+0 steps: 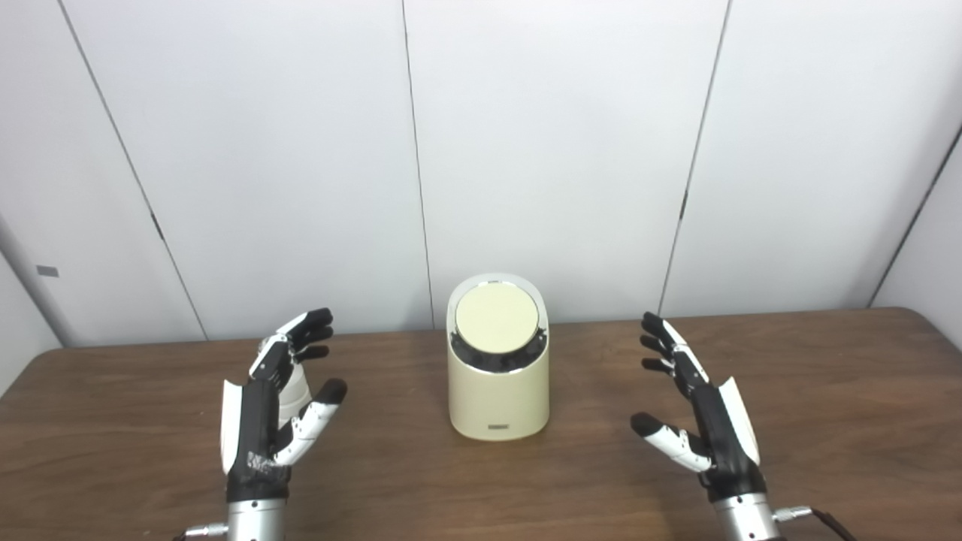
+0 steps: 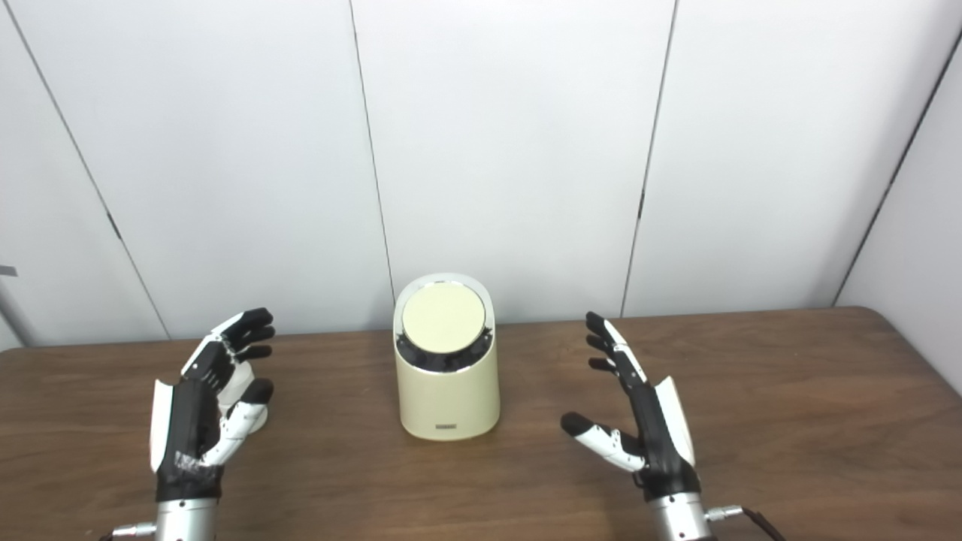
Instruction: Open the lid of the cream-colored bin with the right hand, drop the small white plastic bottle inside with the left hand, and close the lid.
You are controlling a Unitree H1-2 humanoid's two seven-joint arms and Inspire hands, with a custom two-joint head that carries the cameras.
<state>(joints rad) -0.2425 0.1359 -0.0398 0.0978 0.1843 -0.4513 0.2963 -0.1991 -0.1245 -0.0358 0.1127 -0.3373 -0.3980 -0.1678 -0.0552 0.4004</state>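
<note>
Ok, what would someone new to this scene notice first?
The cream-colored bin stands mid-table with its round lid shut. The open left hand and the open right hand hover on either side of it. A small white bottle sits mostly hidden behind the left hand.

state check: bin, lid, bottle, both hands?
Bin: upright on the table, centre.
Lid: closed, tilted toward the camera.
Bottle: upright on the table, mostly hidden behind the left hand, not gripped as far as I can tell.
Left hand: open, fingers apart, beside the bottle.
Right hand: open, empty, right of the bin, not touching it.
</note>
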